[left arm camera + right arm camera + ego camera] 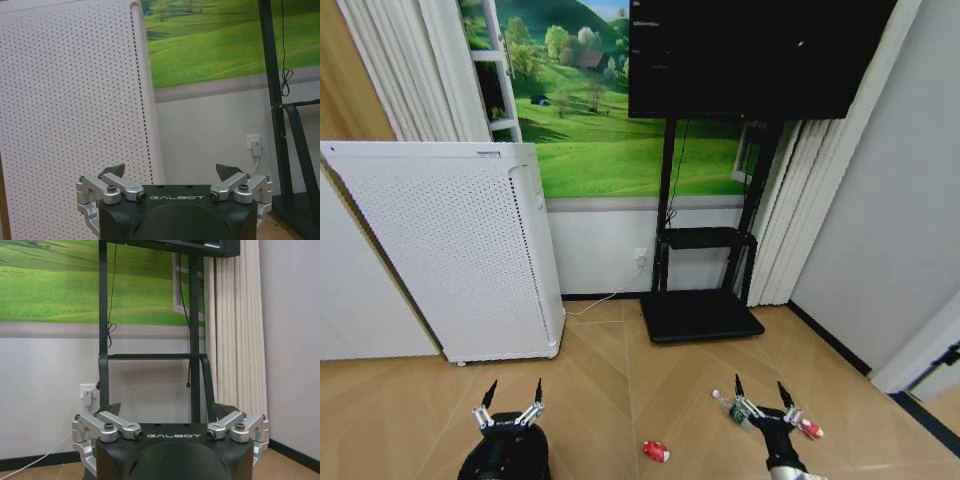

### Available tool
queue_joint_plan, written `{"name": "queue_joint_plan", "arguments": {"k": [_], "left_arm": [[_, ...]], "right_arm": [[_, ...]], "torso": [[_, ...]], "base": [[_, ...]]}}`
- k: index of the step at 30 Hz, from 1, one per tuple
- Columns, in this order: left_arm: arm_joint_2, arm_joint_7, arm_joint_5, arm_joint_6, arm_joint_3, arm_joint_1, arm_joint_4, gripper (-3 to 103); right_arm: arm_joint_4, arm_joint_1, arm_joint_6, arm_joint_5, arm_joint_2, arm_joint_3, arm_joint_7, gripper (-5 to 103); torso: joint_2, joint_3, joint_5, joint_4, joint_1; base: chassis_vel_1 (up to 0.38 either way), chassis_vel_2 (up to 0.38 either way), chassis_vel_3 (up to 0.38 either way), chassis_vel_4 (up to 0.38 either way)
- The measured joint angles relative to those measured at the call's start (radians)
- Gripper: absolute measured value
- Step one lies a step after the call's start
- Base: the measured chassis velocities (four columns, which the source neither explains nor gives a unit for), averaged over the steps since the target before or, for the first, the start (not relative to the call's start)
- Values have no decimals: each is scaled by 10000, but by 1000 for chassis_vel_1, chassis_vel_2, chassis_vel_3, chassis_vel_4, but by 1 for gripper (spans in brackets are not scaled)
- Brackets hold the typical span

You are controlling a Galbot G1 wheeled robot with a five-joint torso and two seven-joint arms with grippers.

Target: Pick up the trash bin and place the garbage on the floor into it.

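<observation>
Both arms held low in front, L pincer (513, 398) and R pincer (759, 395) with fingers spread apart, nothing held. Garbage lies on the wood floor (610, 380): crumpled red-white can (656, 451) between the pincers, clear green-label bottle (729, 408) and second red piece (810, 429) beside the R pincer. We judge locating the bin comes first; approach litter from above, fingers wide.

Three garbage pieces are lying on the wooden floor: a crumpled red-and-white can (656, 451) alone, a green-labelled clear bottle (728, 405) and another red-and-white piece (810, 429) well apart to its right.
</observation>
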Motion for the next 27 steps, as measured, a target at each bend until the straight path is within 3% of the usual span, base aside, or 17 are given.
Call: {"name": "queue_joint_plan", "arguments": {"k": [18, 27], "left_arm": [[37, 0, 79, 33, 10, 23, 50, 99], [36, 4, 94, 34, -15, 28, 61, 99]], "right_arm": [[-3, -27, 0, 1, -56, -5, -16, 100], [-2, -33, 3, 2, -63, -2, -30, 100]], "torso": [[-739, -541, 0, 0, -196], [-860, -636, 0, 0, -222]], "base": [[0, 0, 0, 0], [0, 0, 0, 0]]}}
